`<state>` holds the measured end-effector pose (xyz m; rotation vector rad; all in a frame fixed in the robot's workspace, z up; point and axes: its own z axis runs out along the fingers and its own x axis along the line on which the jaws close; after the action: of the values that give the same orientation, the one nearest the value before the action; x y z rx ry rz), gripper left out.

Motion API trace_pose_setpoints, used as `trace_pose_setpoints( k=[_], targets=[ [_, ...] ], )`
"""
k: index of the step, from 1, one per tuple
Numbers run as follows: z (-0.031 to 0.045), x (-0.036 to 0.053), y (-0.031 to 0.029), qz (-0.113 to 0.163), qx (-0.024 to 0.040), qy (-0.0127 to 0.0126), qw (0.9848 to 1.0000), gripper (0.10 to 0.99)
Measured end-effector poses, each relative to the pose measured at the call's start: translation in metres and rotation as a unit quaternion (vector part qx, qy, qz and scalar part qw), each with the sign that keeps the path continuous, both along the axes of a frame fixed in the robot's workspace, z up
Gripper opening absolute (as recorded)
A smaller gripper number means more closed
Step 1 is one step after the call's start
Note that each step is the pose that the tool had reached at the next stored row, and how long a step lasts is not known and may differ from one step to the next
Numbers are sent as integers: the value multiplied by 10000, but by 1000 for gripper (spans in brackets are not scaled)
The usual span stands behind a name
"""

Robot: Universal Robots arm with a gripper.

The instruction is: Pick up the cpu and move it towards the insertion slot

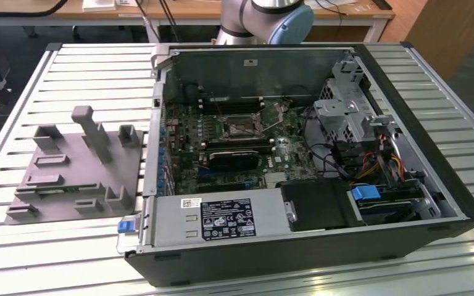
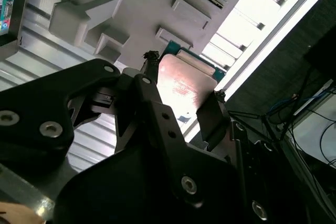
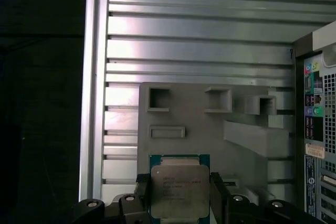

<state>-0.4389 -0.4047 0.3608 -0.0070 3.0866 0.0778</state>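
In both wrist views the cpu (image 3: 180,188) (image 2: 185,83), a flat square chip with a silvery top and green rim, sits between my two black fingers (image 3: 143,192). My gripper (image 3: 180,196) (image 2: 181,92) is shut on the cpu from two opposite sides. It holds the chip well above the grey fixture plate (image 3: 210,129). In the exterior view the insertion slot (image 1: 241,126) is a shiny metal frame with a dark centre. It lies on the motherboard inside the open computer case (image 1: 434,154).
In the exterior view, the grey fixture plate (image 1: 72,166) with upright blocks lies on the slatted metal table (image 1: 81,68), to the case's left. A black heatsink block (image 1: 230,160), cables and drive cages crowd the case. The arm's base (image 1: 266,18) stands behind it.
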Motion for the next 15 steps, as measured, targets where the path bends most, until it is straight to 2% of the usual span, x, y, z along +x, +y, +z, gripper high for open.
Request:
trace_pose_setpoints(
  k=[12, 15],
  targets=[
    [386, 0, 0, 0, 0, -32, 10000, 541],
    [438, 0, 0, 0, 0, -38, 10000, 541]
  ],
)
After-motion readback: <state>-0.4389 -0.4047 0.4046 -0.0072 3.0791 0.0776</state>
